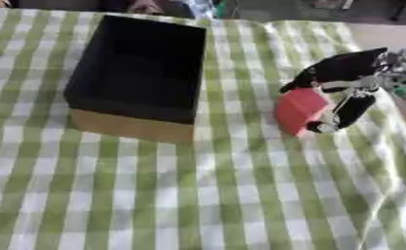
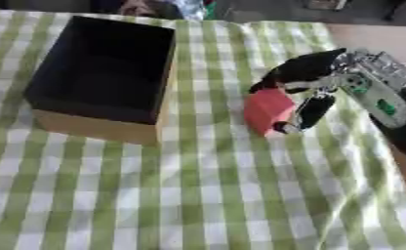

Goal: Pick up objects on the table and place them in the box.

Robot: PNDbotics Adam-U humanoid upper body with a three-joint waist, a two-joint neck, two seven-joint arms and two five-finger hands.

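Right hand (image 2: 313,90) has fingers and thumb curled round the red block-shaped object (image 2: 269,110) right of the black-lined open cardboard box (image 2: 104,73); it should lift clear above the near rim before releasing inside.

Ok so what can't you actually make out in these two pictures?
- Red block: its right side is covered by the right hand in both views.
- Box: its dark interior shows no detail, so I cannot tell whether anything lies inside.
- Left hand: in neither view.
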